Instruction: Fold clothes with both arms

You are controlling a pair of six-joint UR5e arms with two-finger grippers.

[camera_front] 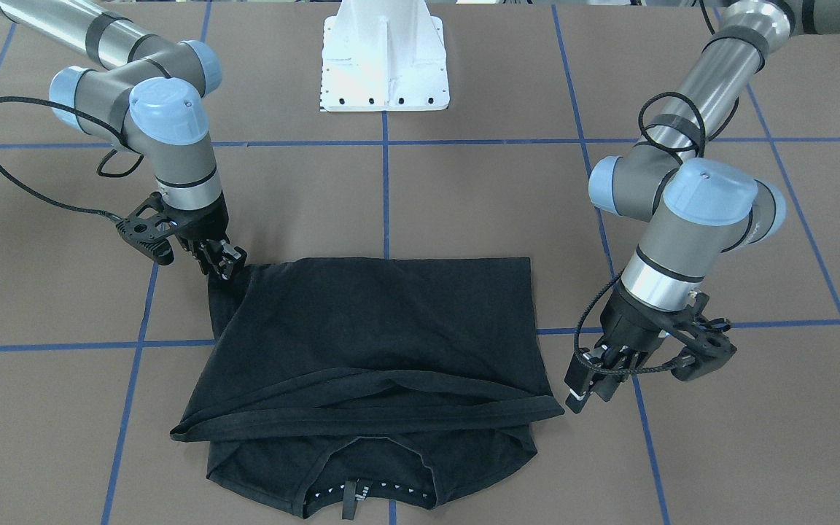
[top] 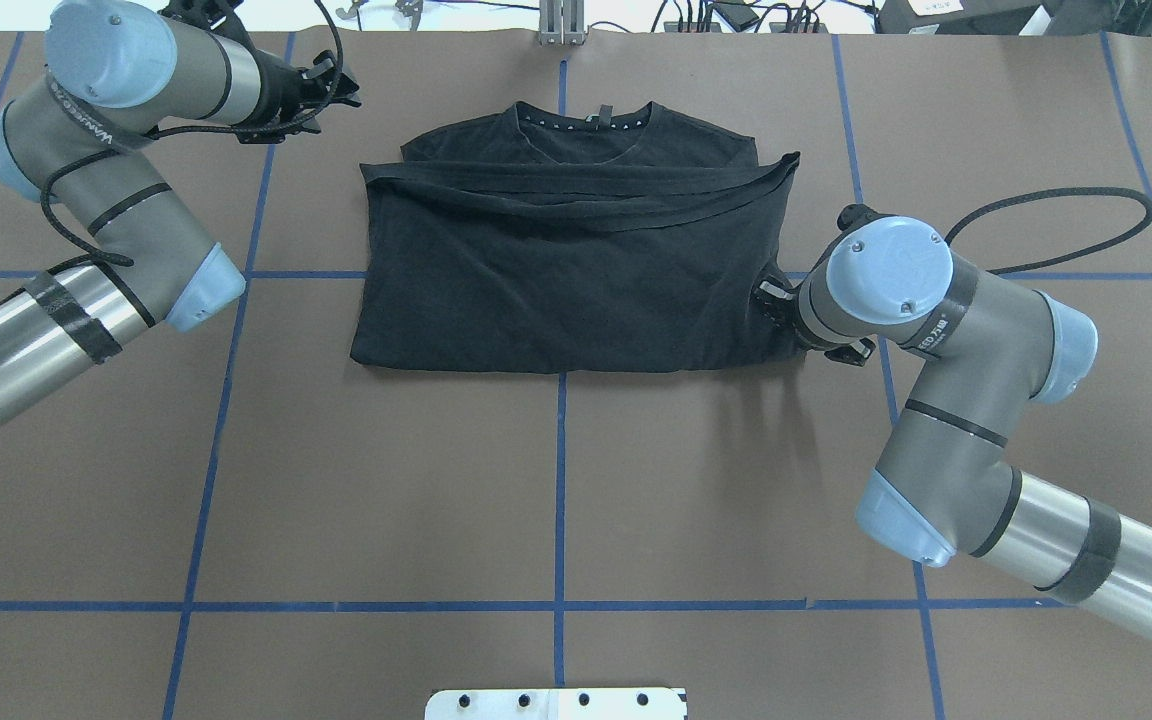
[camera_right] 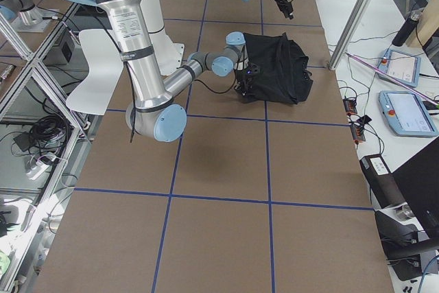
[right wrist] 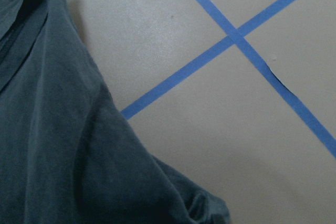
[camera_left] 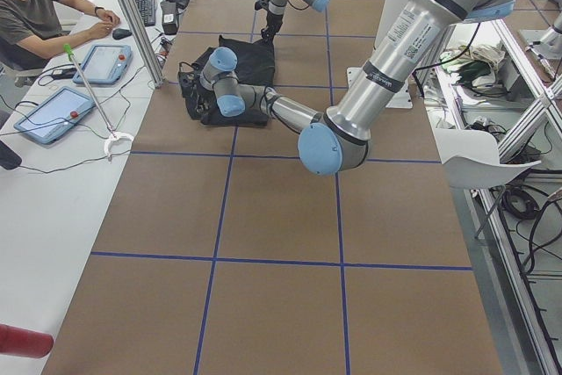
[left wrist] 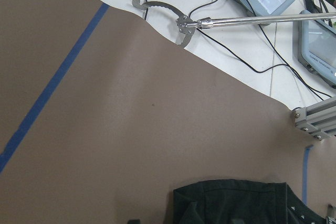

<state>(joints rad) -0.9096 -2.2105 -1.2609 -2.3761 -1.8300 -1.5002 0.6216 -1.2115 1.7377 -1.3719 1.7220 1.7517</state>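
Observation:
The black T-shirt (camera_front: 383, 328) lies on the brown table, its lower part folded over toward the collar (camera_front: 369, 496). It also shows in the overhead view (top: 556, 270). My right gripper (camera_front: 227, 268) is closing on the shirt's near corner, by the fold's edge on my right; it also shows in the overhead view (top: 774, 305). The right wrist view shows that dark cloth corner (right wrist: 52, 129) bunched at the bottom. My left gripper (camera_front: 588, 390) is open and empty, just beside the shirt's hem edge near the collar end, apart from the cloth. The chest graphic is hidden.
The white mounting base (camera_front: 383, 65) stands at the table's robot side. Blue tape lines (top: 561, 480) grid the brown mat. Beyond the table's far edge are tablets (camera_left: 53, 111), a metal grabber tool (left wrist: 184, 24) and a seated person (camera_left: 35, 6).

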